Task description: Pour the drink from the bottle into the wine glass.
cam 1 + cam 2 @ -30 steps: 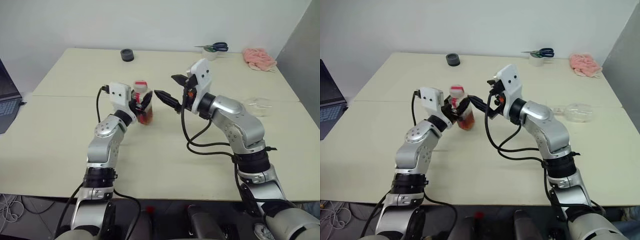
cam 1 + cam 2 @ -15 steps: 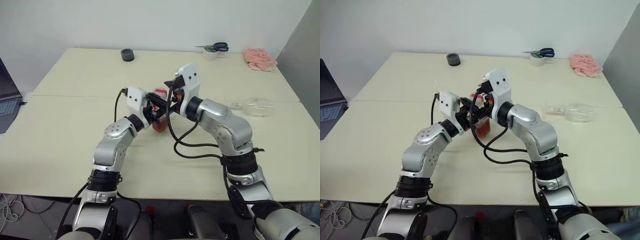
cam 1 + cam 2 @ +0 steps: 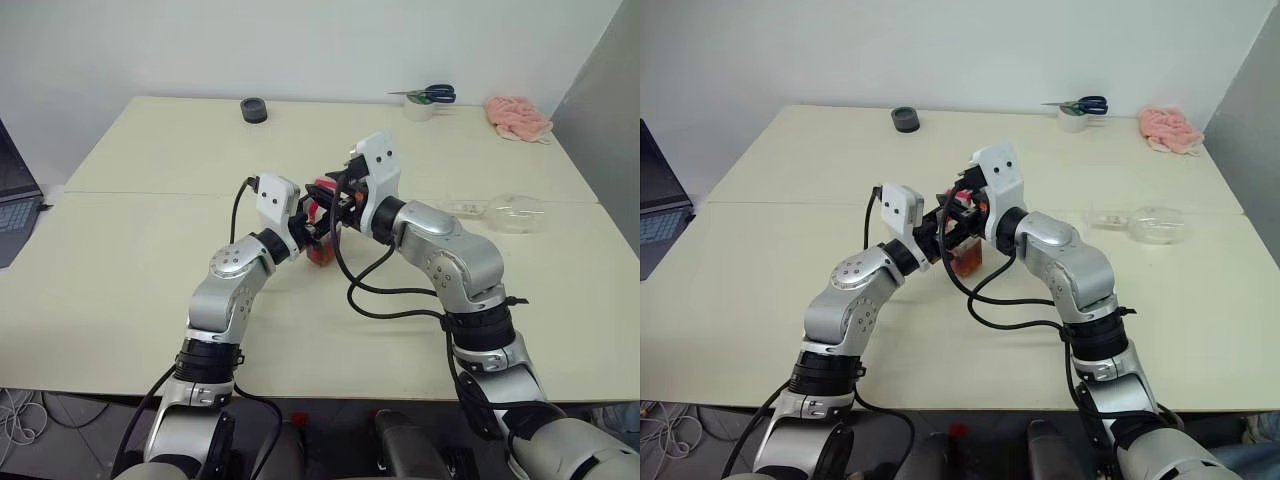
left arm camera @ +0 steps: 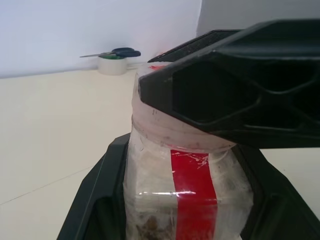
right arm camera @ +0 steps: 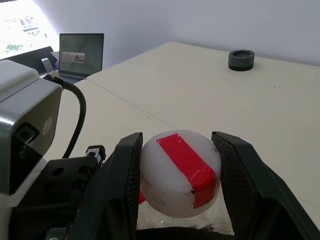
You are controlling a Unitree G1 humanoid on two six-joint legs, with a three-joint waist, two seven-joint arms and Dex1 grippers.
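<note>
Left pincer clamps the small clear square-sided plastic bottle; right pincer brackets its red-and-white cap, apparently gripping, ready for unscrewing before pouring.

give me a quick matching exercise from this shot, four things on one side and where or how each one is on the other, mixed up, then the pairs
Things
1. bottle
2. wine glass
3. scissors
4. pink cloth

Places or states
A. resting on a roll of tape at the far edge of the table
B. lying on its side on the table, right of both arms
C. crumpled at the far right corner of the table
D. gripped by the left hand, with the right hand round its cap

Pairs: 1-D, 2-B, 3-A, 4-C
</note>
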